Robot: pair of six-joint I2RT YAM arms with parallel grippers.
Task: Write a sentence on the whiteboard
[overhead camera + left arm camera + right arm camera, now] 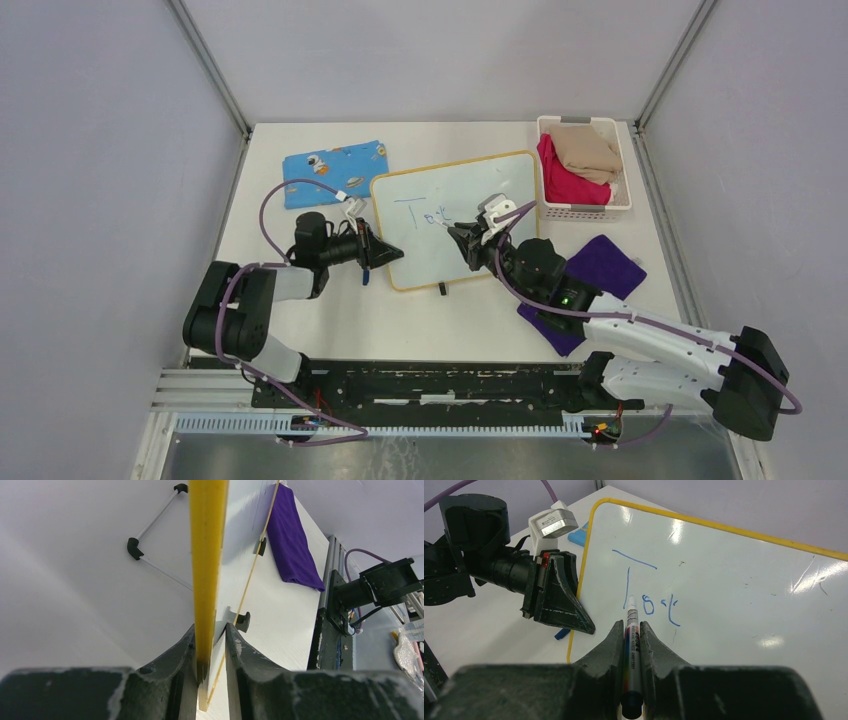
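- A white basket (pixel 583 211) stood at the far right corner of the surface (pixel 330 310), holding a red cloth (pixel 568 182) and a tan cloth (pixel 585 148)
- The whiteboard (pixel 470 185) sat mid-surface, just beside the basket
- The sentence (pixel 649 602) was only a few blue letters, beginning "To"
- The right hand (pixel 630 626) was clenched on a marker (pixel 631 611), tip at the letters
- The left hand (pixel 210 629) straddled the board's yellow rim; whether it was clamped could not be told
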